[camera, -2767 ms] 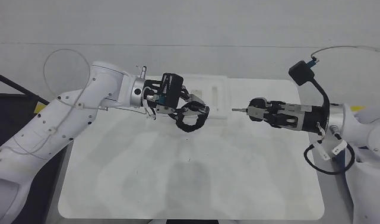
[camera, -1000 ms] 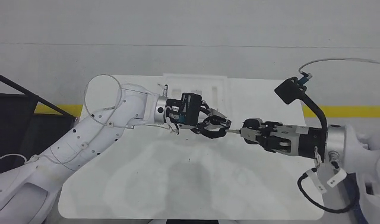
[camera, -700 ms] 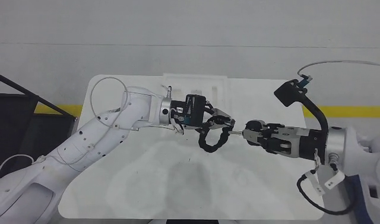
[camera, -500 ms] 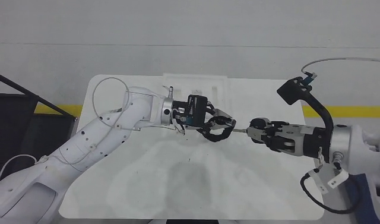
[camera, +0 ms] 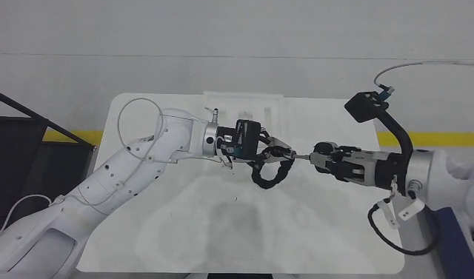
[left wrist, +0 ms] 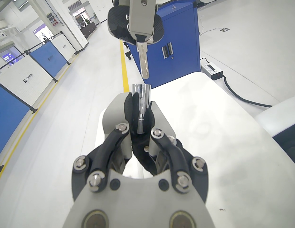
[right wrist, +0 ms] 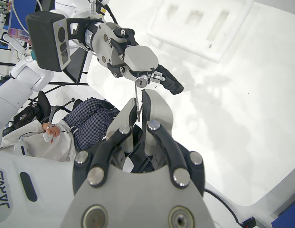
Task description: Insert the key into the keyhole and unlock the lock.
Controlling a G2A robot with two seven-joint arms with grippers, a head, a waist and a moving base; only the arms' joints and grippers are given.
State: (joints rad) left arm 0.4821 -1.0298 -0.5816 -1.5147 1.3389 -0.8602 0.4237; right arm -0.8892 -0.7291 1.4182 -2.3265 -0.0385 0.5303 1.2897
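My left gripper (camera: pixel 274 154) is shut on the lock (left wrist: pixel 141 102), a chrome cylinder with a black cable loop (camera: pixel 267 177) hanging below it, held above the table's middle. The keyhole face (right wrist: pixel 140 82) points at my right gripper (camera: pixel 317 158), which is shut on the metal head of the key (left wrist: pixel 143 60). The key blade is in line with the cylinder. In the left wrist view its tip stands a small gap off the cylinder's end. In the right wrist view the thin blade (right wrist: pixel 137 103) runs from between my own fingers (right wrist: pixel 159 110) up to the keyhole face.
A white foam tray (camera: pixel 244 107) with three recesses lies at the table's far edge behind the left gripper. Bare white table (camera: pixel 185 227) spreads below both arms. A blue cabinet (left wrist: pixel 176 39) stands on the floor beyond the table's edge.
The arms, apart 2.8 s ago, have come together over the table's middle. In the last half second the cable loop has swung lower, and the key tip stays at the cylinder's end.
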